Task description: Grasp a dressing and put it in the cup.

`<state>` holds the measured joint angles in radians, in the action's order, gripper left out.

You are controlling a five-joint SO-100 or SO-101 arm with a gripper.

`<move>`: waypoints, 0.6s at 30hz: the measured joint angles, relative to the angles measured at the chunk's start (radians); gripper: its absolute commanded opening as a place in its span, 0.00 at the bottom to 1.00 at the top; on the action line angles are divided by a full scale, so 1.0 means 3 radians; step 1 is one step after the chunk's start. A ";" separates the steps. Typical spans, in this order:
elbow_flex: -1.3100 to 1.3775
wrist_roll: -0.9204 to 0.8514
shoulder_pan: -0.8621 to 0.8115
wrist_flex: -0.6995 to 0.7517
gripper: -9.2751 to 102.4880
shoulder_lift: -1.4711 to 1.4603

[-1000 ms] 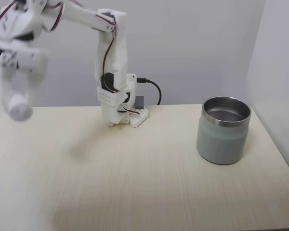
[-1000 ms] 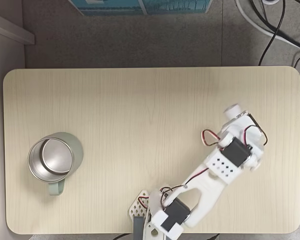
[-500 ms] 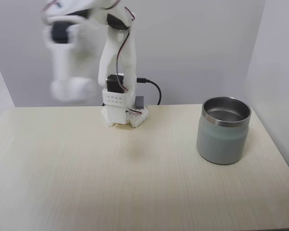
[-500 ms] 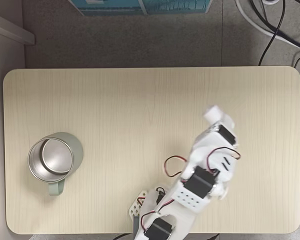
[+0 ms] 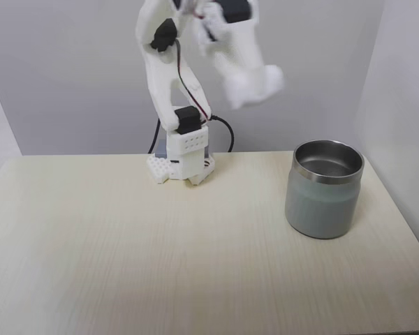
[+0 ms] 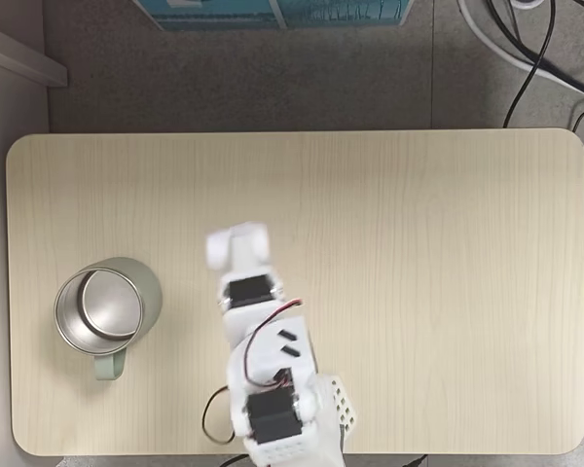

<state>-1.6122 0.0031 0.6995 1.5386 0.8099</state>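
Side fixed view: the white arm (image 5: 173, 77) rises from its base (image 5: 184, 162) at the back edge of the pale wood table (image 5: 160, 258). The gripper (image 5: 255, 85) is high in the air, motion-blurred, left of and above the cup (image 5: 323, 188). A white blob at its tip looks like the dressing (image 5: 260, 82), but blur merges it with the white fingers; cannot tell whether the fingers are clamped on it or apart. The cup stands upright near the right edge of the table, grey-green body, steel rim, well apart from the base. Air between gripper and cup rim is open. Table front and left are bare wood. A black cable (image 5: 225, 130) loops behind the base against the grey wall.

Top-down fixed view: the table (image 6: 419, 243) has rounded corners, with grey floor around it. The arm (image 6: 263, 370) reaches up-picture from its base (image 6: 316, 428) at the bottom edge. The gripper (image 6: 237, 245) is blurred, with the dressing (image 6: 236, 243) as a white smear at its tip, to the right of the cup (image 6: 105, 311) and well apart from it. The cup sits near the left edge, and its steel inside is visible. Bare wood lies between the gripper and the cup, and the whole right half of the table is bare.

This view shows a small handle-like tab at the cup's lower side, cables (image 6: 535, 49) on the floor at top right and a blue box (image 6: 273, 12) at the top edge. The side view alone shows the gripper's height above the cup rim.
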 measured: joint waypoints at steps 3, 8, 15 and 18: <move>0.0107 -0.0133 0.0399 -0.0010 0.08 -0.0041; 0.0317 -0.0271 0.0879 -0.0179 0.08 -0.0015; 0.0481 -0.0281 0.1053 -0.0603 0.08 0.0409; 0.0501 -0.0312 0.1150 -0.0767 0.08 0.0593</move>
<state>-1.4619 -0.0905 1.0446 1.3085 0.9879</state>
